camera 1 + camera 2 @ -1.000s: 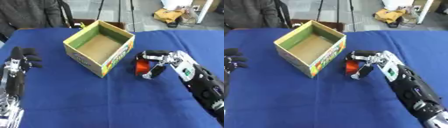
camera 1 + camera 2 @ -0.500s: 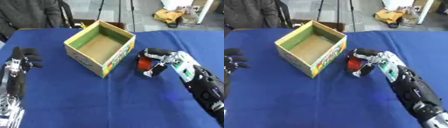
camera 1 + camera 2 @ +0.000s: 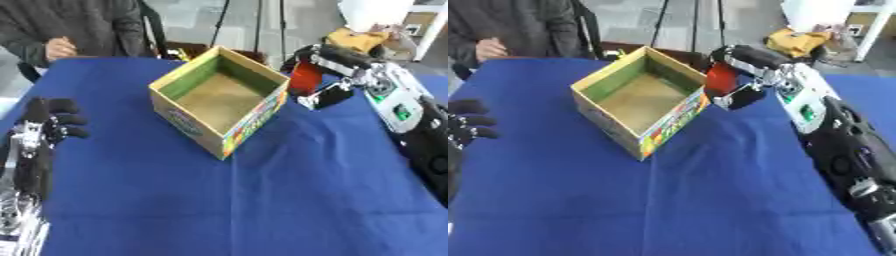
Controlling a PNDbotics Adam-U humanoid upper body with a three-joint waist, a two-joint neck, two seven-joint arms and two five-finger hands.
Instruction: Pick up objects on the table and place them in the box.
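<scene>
At the left edge of the blue table (image 3: 262,200) the left hand (image 3: 44,127) rests idle, its black fingers relaxed and pointing right, holding nothing. Toward the middle stands the open cardboard box (image 3: 220,97), turned cornerwise, with green inner walls, a bare brown floor and a colourful printed side facing the camera. Just beyond the box's right corner, the right hand (image 3: 750,75) has its fingers curled round a red object (image 3: 721,80), which it holds raised off the cloth, close beside the box's rim. Its shape cannot be told beyond a red, roughly cylindrical body.
</scene>
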